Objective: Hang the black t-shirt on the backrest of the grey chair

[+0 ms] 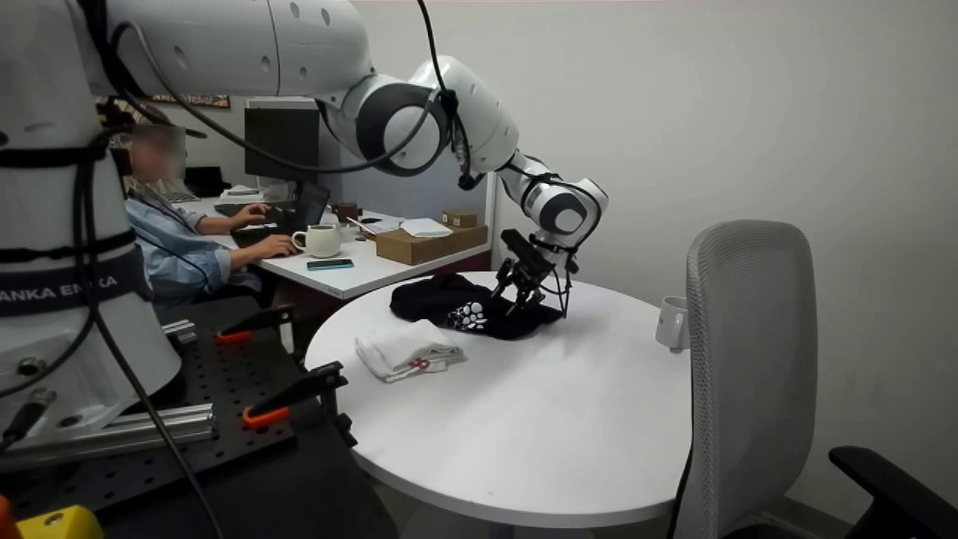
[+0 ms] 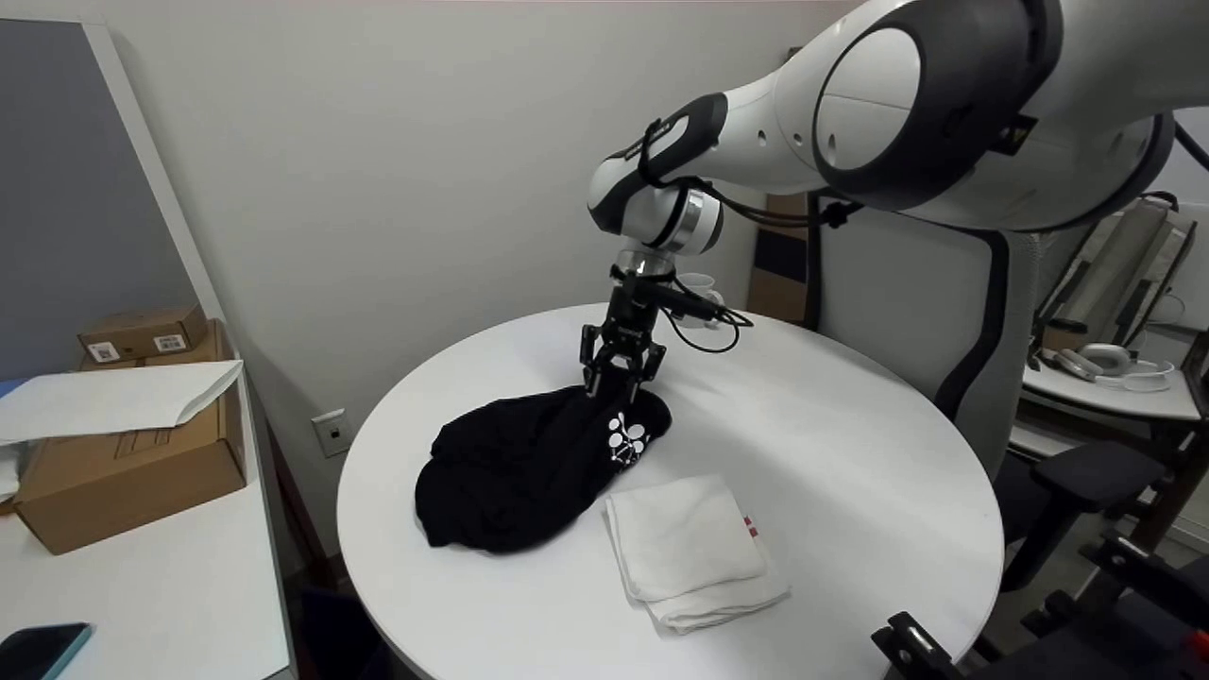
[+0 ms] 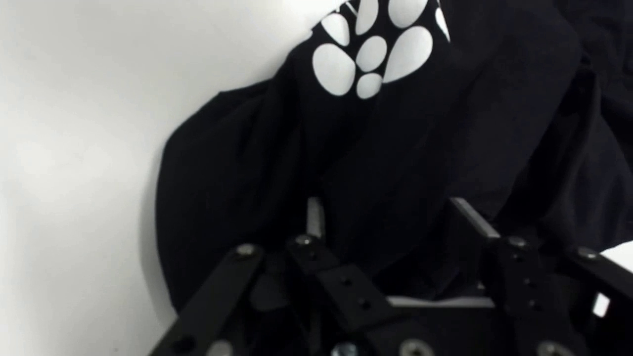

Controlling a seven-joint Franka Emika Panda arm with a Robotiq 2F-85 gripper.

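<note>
The black t-shirt [image 1: 430,298] lies crumpled on the round white table in both exterior views, a white paw-like print on it. It also shows in an exterior view [image 2: 524,467] and fills much of the wrist view [image 3: 237,168]. My gripper [image 2: 614,389] points down at the shirt's end near the print. In the wrist view the two fingers of the gripper [image 3: 384,203] are well apart, with dark cloth below and between them. Whether the tips touch the cloth is hard to tell. The grey chair's backrest [image 1: 756,359] stands upright at the table edge, also in an exterior view [image 2: 907,293].
A folded white cloth [image 2: 685,538] lies on the table [image 1: 554,434] beside the shirt. A white mug [image 1: 671,323] stands near the backrest. A desk with cardboard boxes [image 1: 430,243] and a seated person is behind. Black clamps [image 1: 299,393] sit by the robot base.
</note>
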